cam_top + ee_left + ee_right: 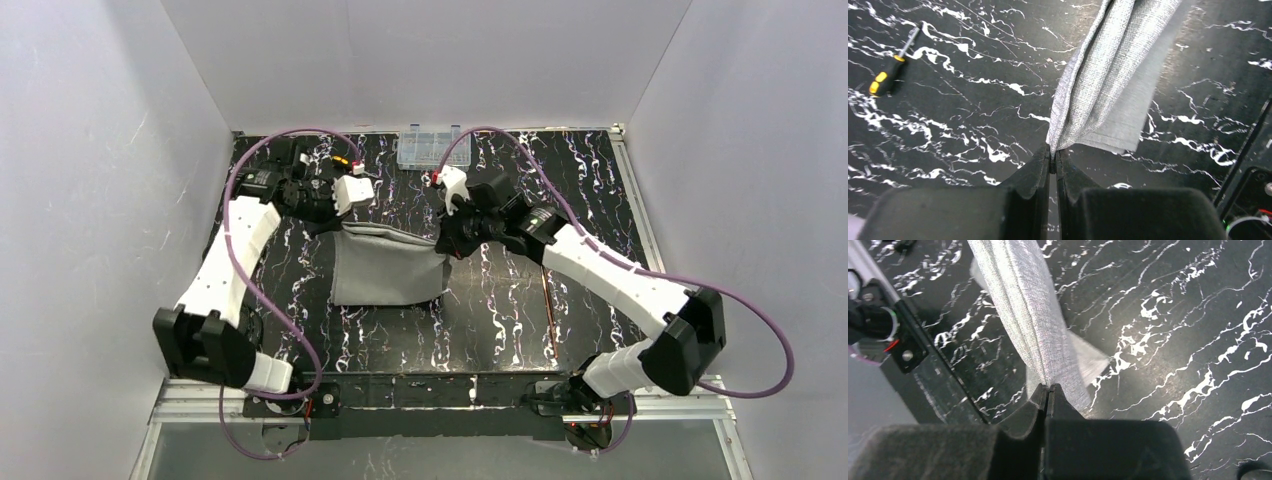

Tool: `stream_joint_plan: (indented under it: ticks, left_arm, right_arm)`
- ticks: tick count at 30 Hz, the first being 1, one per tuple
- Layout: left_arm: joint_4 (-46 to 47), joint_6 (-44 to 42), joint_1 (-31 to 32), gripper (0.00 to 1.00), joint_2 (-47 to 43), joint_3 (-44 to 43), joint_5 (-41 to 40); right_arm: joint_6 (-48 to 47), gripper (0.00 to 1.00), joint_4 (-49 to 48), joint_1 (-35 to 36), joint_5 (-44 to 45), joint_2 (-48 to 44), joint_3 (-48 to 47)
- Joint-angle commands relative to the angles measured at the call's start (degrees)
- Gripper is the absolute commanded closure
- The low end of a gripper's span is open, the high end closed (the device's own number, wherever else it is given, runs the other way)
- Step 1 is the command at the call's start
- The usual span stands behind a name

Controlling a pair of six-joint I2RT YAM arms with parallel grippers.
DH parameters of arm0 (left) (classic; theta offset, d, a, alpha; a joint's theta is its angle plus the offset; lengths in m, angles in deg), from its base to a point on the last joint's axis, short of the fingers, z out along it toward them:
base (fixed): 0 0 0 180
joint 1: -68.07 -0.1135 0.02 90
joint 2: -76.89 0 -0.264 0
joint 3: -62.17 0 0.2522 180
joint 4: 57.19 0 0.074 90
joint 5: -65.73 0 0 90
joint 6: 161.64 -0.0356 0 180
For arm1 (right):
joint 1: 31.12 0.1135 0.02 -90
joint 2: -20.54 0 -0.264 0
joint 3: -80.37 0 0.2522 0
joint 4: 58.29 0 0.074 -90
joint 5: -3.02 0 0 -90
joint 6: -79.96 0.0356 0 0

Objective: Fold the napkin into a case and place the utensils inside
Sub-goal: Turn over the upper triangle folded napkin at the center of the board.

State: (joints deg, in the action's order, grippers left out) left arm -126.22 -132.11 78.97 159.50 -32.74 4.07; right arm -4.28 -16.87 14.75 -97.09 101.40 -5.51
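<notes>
The light-grey napkin (388,268) is doubled over in the middle of the black marbled table, its far edge strung between my two grippers. My left gripper (336,227) is shut on the far left corner, and in the left wrist view the napkin (1108,80) runs up from the closed gripper (1053,154). My right gripper (444,245) is shut on the far right corner; in the right wrist view the napkin (1020,305) rises from the pinched gripper (1048,388). The utensils (549,312) show as a thin copper-brown line on the table under my right forearm.
A clear plastic compartment box (428,148) stands at the table's back edge. A screwdriver with a yellow-and-black handle (889,74) lies at the back left, behind my left wrist (345,160). White walls close in the table on three sides.
</notes>
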Motion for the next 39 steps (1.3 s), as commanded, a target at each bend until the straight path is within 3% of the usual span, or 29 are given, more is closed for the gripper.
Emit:
stream_joint_plan:
  ticks: [1, 7, 12, 17, 20, 23, 26, 28, 31, 39]
  left_arm:
    - [-12.7, -2.7, 0.7, 1.00, -8.7, -4.9, 3.1]
    - [-23.7, -4.3, 1.6, 1.00, -19.8, -8.7, 7.1]
    - [-40.8, -6.6, 1.8, 1.00, -22.3, -18.7, 10.9]
    - [-41.0, -5.6, 1.8, 1.00, -27.3, -18.3, 11.1]
    - [-37.3, -3.4, 1.8, 1.00, -24.9, -11.8, 9.7]
    - [-30.0, -0.8, 1.8, 1.00, -18.9, -3.6, 8.1]
    - [-23.7, 0.7, 1.8, 1.00, -7.0, 0.5, 5.7]
    - [-17.3, 3.0, 1.8, 1.00, 2.0, 0.3, 2.7]
    - [-10.5, 6.5, 1.2, 1.00, 15.3, -5.1, 0.2]
    - [-6.0, 10.1, 1.3, 1.00, 35.8, -24.2, -8.9]
  right_arm:
    - [-0.5, 0.99, 3.4, 0.7, -6.9, -6.6, -3.4]
    - [3.6, 0.99, 7.7, 8.8, -6.3, -13.8, -3.2]
    - [9.0, 0.99, 12.4, 16.2, -5.1, -17.6, -7.0]
    - [12.5, 0.99, 13.6, 19.5, -1.2, -21.2, -7.6]
    - [10.1, 0.99, 14.0, 19.5, 4.4, -18.8, -6.6]
    - [6.4, 0.99, 12.1, 14.5, 5.9, -13.5, -3.0]
    - [4.1, 0.99, 4.0, -0.3, -5.0, -8.7, 5.1]
    - [2.2, 0.99, -0.3, -6.3, -6.8, -5.0, 7.3]
    - [0.1, 0.99, -4.2, -10.2, -8.9, 2.8, 6.5]
    - [-1.8, 0.99, -9.9, -16.7, -13.3, 19.9, -0.6]
